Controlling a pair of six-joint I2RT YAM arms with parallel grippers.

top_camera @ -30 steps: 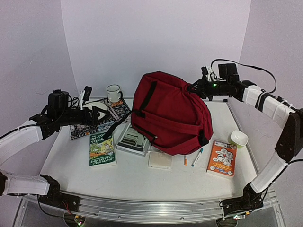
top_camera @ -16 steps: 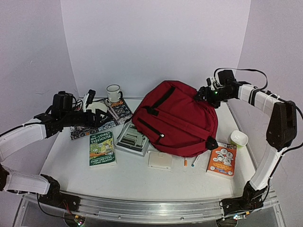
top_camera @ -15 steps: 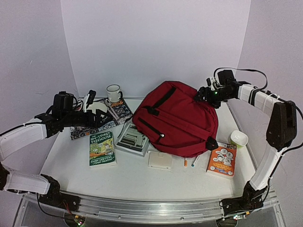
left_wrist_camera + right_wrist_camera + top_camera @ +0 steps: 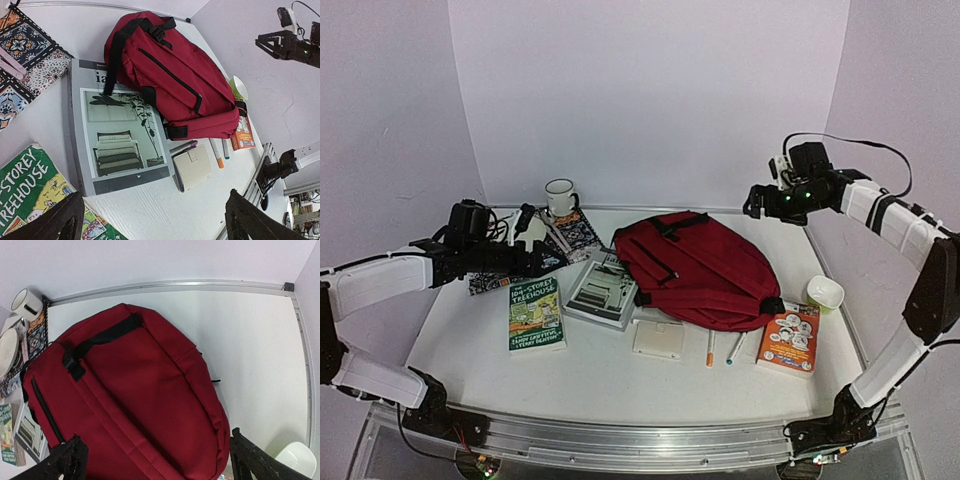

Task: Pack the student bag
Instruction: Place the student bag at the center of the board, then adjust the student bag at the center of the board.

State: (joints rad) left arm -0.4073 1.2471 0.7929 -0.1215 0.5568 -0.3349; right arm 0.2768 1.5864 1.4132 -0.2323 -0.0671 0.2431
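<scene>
At the middle of the tabletop the student bag lies slumped flat, one edge lapping a glossy magazine; my left jaws and right jaws both stand spread wide, empty. Its dark red fabric looks soft and limp, likely to sag when lifted, so the black webbing handle at its far end seems the firmest hold.

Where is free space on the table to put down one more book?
The widest bare strip runs along the near edge, in front of the green book, the white notebook and the orange book. A second patch is the far right corner, behind the backpack and the cup. The far left, around the mug, is crowded.
</scene>
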